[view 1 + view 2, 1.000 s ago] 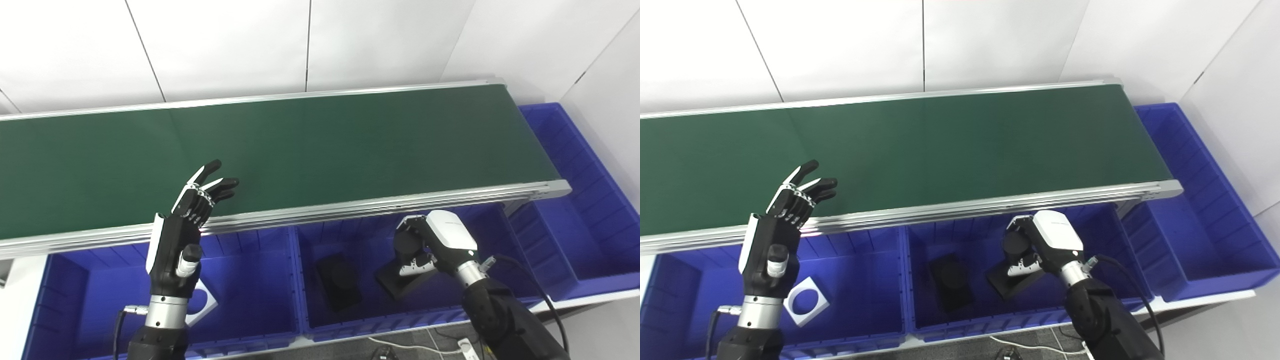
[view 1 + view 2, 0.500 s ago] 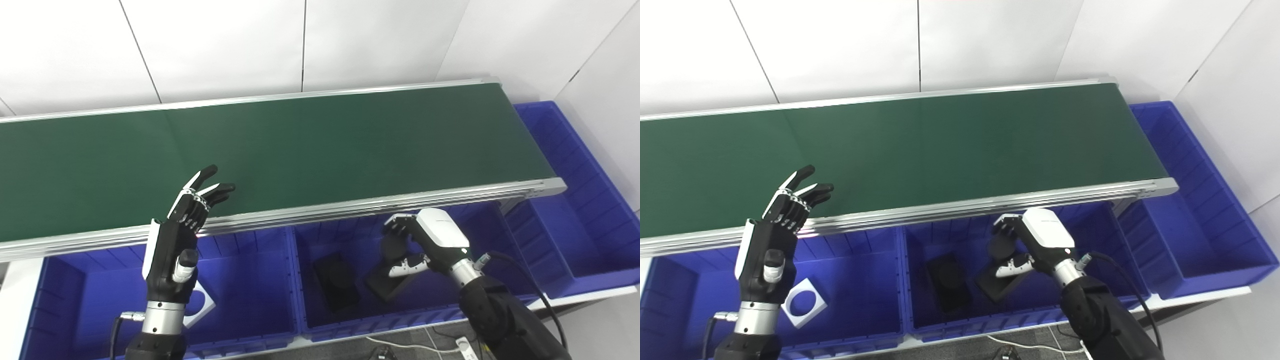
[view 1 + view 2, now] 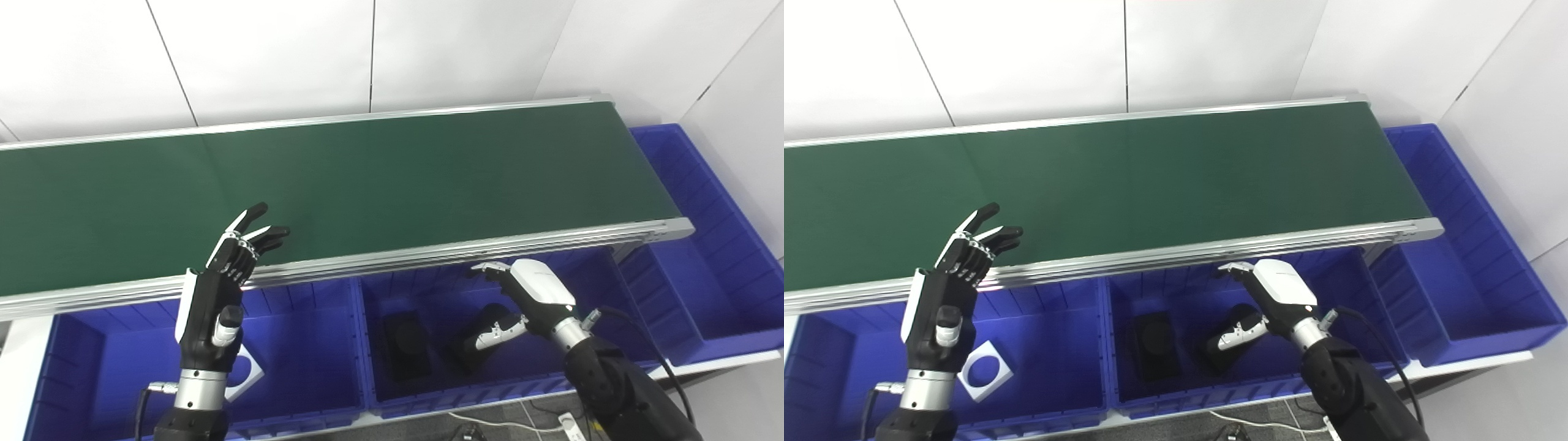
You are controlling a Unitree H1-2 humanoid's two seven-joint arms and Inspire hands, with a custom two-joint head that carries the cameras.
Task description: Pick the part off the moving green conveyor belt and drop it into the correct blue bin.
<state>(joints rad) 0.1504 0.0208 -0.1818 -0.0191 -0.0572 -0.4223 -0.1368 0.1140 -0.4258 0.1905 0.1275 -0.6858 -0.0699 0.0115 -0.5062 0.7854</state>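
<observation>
The right hand [image 3: 525, 300] is spread open over the middle blue bin [image 3: 429, 392], holding nothing, and the black part [image 3: 467, 352] sits on the bin floor just below its thumb, with a second black part [image 3: 404, 344] a little off to the hand's left. The left hand [image 3: 211, 300] is upright with fingers spread and empty too, its fingertips over the near edge of the green conveyor belt [image 3: 380, 177], and a white square piece with a round hole [image 3: 983, 369] lies in the left blue bin [image 3: 294, 392] right behind its wrist.

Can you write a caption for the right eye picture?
Right hand opens over the middle blue bin, black part dropped inside.
</observation>
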